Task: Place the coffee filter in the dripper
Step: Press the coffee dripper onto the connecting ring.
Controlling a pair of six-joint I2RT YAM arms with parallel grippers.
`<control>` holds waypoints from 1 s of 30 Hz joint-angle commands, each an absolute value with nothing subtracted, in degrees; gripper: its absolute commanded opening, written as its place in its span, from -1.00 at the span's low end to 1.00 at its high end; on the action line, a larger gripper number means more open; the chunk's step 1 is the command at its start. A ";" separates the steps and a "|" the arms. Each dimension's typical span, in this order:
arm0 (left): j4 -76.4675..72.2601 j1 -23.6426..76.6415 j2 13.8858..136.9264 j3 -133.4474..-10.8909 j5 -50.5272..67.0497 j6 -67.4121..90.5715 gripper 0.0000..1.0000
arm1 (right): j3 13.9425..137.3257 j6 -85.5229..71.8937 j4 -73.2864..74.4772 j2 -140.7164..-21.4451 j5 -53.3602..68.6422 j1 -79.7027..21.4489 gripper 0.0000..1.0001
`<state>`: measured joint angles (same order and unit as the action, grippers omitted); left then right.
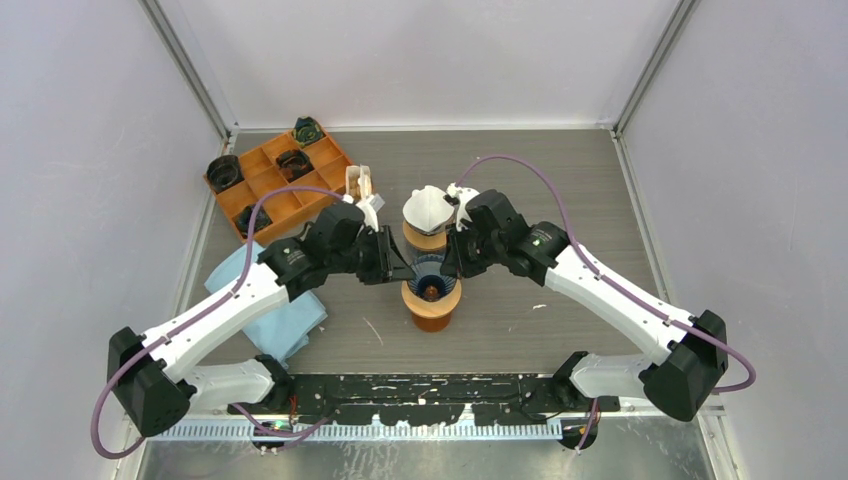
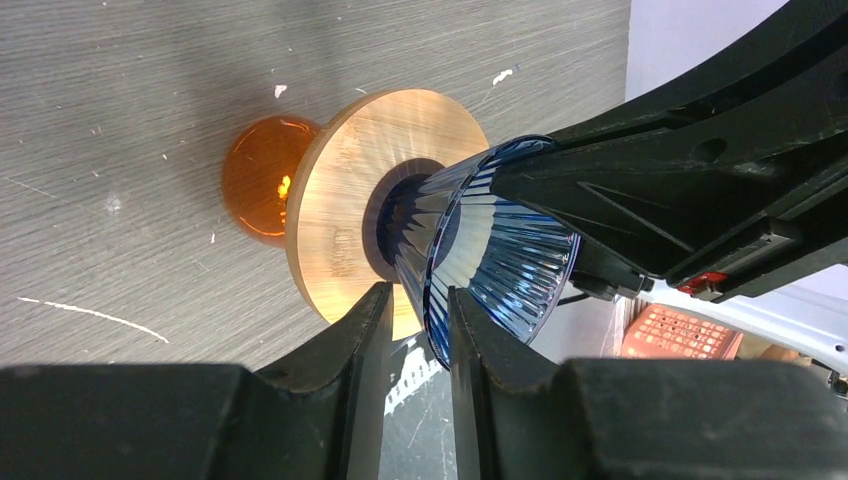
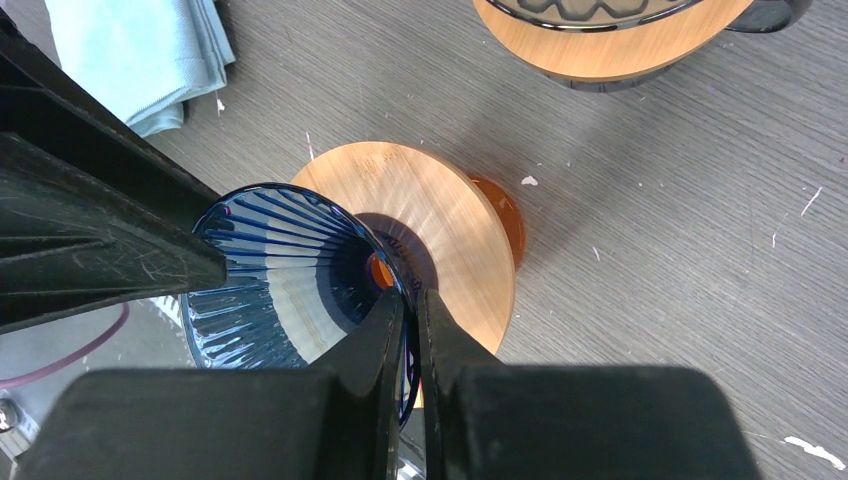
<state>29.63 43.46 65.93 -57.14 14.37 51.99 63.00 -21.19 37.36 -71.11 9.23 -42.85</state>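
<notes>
1. The right hand (image 3: pixel 408 300) is clenched on the rim of the blue ribbed glass cone dripper (image 3: pixel 270 260), one finger inside the cone and one outside, with the glass wall pinched between them.
2. The left hand (image 2: pixel 420 300) straddles the opposite side of the same rim; a gap shows between its outer finger and the glass, so it looks loose around the wall, not clamped; both arms meet over the dripper from either side.
3. The dripper sits in a round pale wooden collar (image 2: pixel 350 190) just past the fingertips; the collar rests on a rounded amber glass vessel (image 2: pixel 255 190), which stands on the grey wood-grain desk (image 3: pixel 700 250).
4. The white paper cone coffee filter (image 1: pixel 428 208) is in neither hand; it perches on a second wooden-collared stand (image 1: pixel 425 238) just beyond both hands, on the far side of the dripper.
5. Judged from this, the step in hand is steadying or seating the dripper; the filter has not yet been fetched and the cone's mouth holds no paper.
6. The next move probably calls for one hand to let go of the rim, reach just past the dripper and pinch the filter lightly by its upper edge; the other hand could hold the dripper firm; the paper should then go in point-first and centred over the open mouth; too hard a pinch would likely crumple it.
</notes>
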 commanded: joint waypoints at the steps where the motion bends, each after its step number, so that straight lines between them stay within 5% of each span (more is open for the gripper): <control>1: 27.64 44.19 66.50 -59.61 15.02 50.75 -0.48 | 61.74 -19.01 38.87 -72.98 4.56 -43.49 -0.96; 30: 37.69 48.51 71.80 -59.68 8.61 46.28 -0.68 | 54.05 -18.28 41.39 -77.70 0.59 -45.76 -0.99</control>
<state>33.39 47.53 70.17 -59.99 9.78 48.62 58.98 -21.08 32.36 -71.31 6.42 -44.40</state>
